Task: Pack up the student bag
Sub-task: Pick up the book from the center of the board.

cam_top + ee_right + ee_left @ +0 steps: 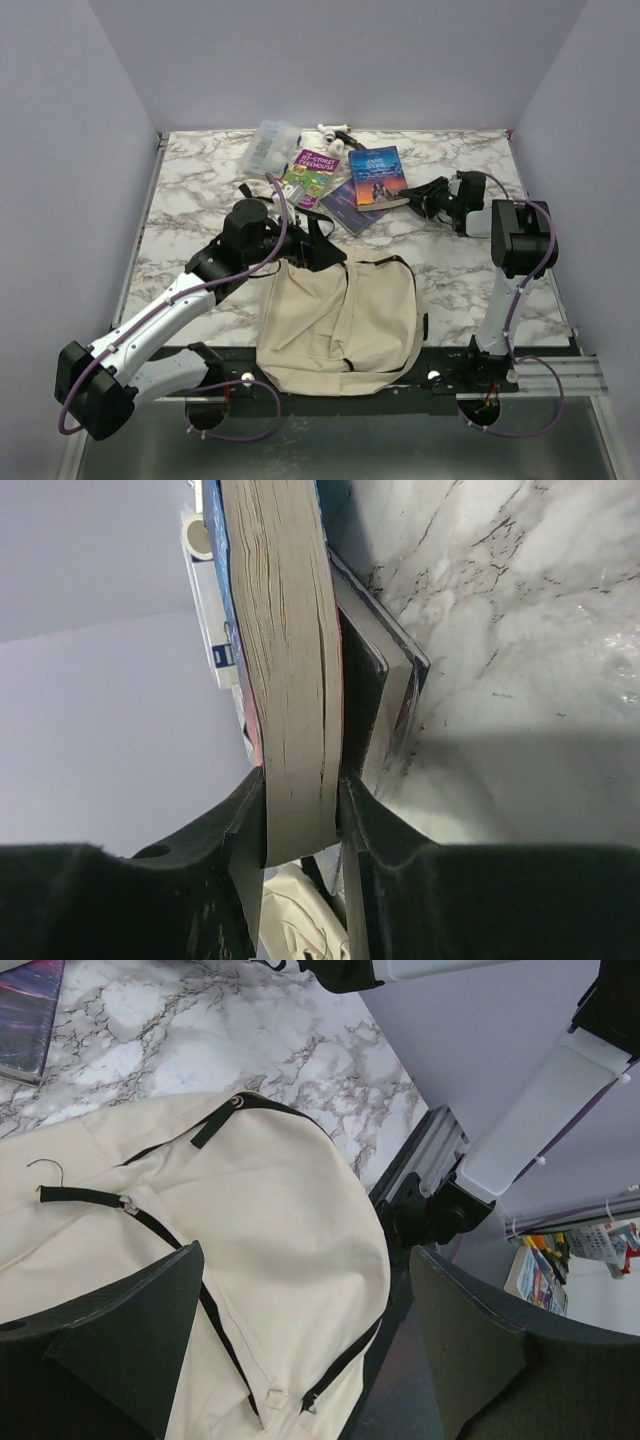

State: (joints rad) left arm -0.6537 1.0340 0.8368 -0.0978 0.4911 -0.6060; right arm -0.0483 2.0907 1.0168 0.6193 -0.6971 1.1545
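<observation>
- Beige fabric marks the student bag [340, 320], which lies flat on the marble table [200, 190] at its near edge, between the two arm bases. Black zippers [160, 1225] run across its face.
- Over the bag's far left corner hangs the left gripper [320, 248]. In its wrist view the jaws stand wide apart with nothing between them, and the bag's cloth and part of the table show below.
- From the right side of the table the right gripper [412, 195] reaches left to the blue book [378, 178], which lies at the far middle.
- In the right wrist view its fingers [240, 830] press on both faces of the thick block of pages, so the book is firmly grasped at its right edge.
- Under the blue book lies a purple book [340, 205], its corner poking out to the near left.
- Just left of these two lies a green book [310, 175].
- Farther off, at the far left of the books, sits a clear case [270, 145].
- Small white pieces [335, 130] lie at the far edge, too small to make out.
</observation>
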